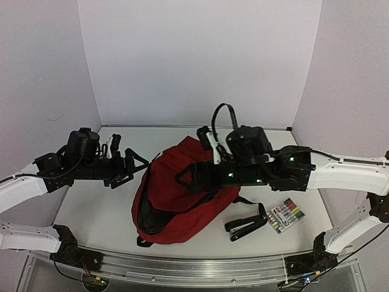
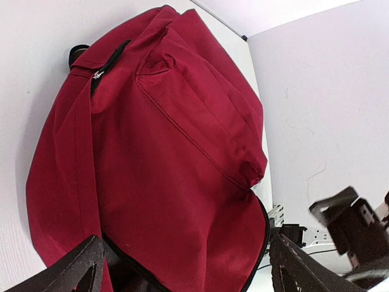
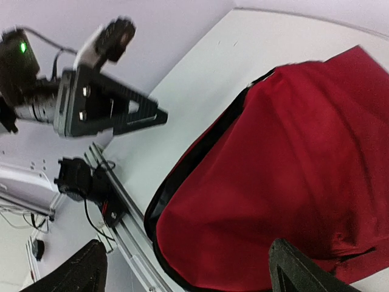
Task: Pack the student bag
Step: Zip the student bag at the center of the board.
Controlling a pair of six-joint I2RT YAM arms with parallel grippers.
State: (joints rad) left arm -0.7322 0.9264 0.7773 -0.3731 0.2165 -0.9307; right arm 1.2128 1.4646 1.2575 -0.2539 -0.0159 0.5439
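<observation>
The student bag [image 1: 176, 201], dark red with black zippers, lies in the middle of the table, its open mouth with a dark inside at the near left [image 1: 146, 220]. My left gripper [image 1: 132, 168] is open and empty, just left of the bag, pointing at it. My right gripper [image 1: 193, 175] is open and empty, held over the bag's upper part. In the left wrist view the bag [image 2: 158, 158] fills the frame between my spread fingers [image 2: 73, 271]. In the right wrist view the bag [image 3: 292, 182] lies below the open gripper [image 3: 188, 274], and the left gripper [image 3: 115, 112] shows at the upper left.
A pack of coloured markers [image 1: 285, 214] and a black stapler [image 1: 246, 225] lie right of the bag. A black cable loop [image 1: 225, 115] stands up behind the right wrist. Nothing lies at the back left. A metal rail [image 1: 182, 267] runs along the near edge.
</observation>
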